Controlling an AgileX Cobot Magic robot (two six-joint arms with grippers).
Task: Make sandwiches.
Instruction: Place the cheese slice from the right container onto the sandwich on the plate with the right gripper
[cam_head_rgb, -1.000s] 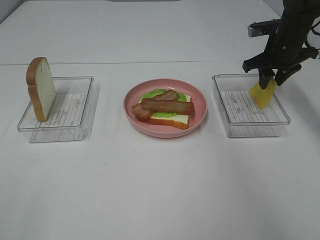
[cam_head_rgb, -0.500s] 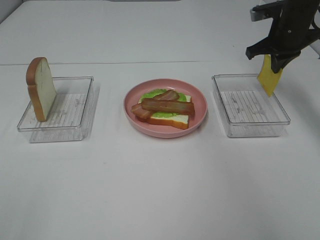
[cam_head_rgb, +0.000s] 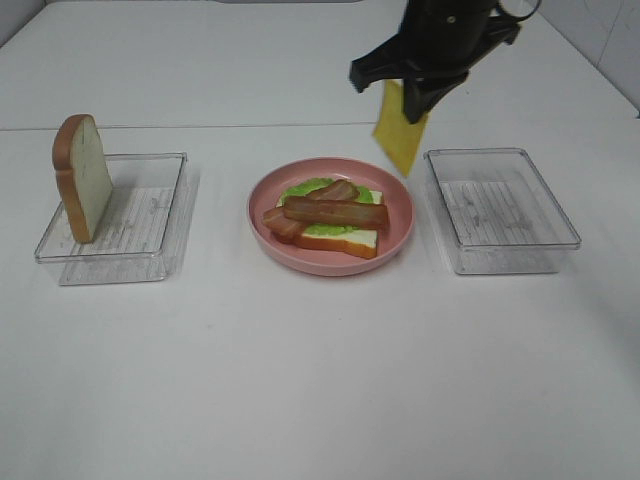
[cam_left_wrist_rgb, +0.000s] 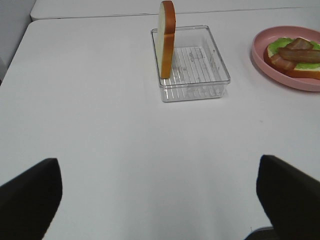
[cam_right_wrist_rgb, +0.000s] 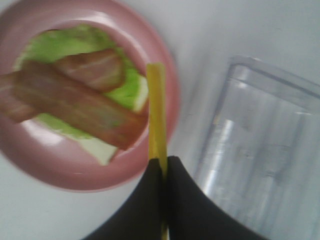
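Hanging above the round pink plate, the thin yellow cheese square is pinched tight in the black right gripper. The right wrist view shows that pinch up close, with the plate's bacon, lettuce and bread stack below. Only the left wrist view shows the left gripper, spread wide and holding nothing, well apart from the plate.

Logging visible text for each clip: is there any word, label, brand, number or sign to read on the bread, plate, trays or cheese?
None: no text shows on the bread slice, pink plate, left tray, right tray or cheese square.
The trays' grey streaks are ridges, not lettering.
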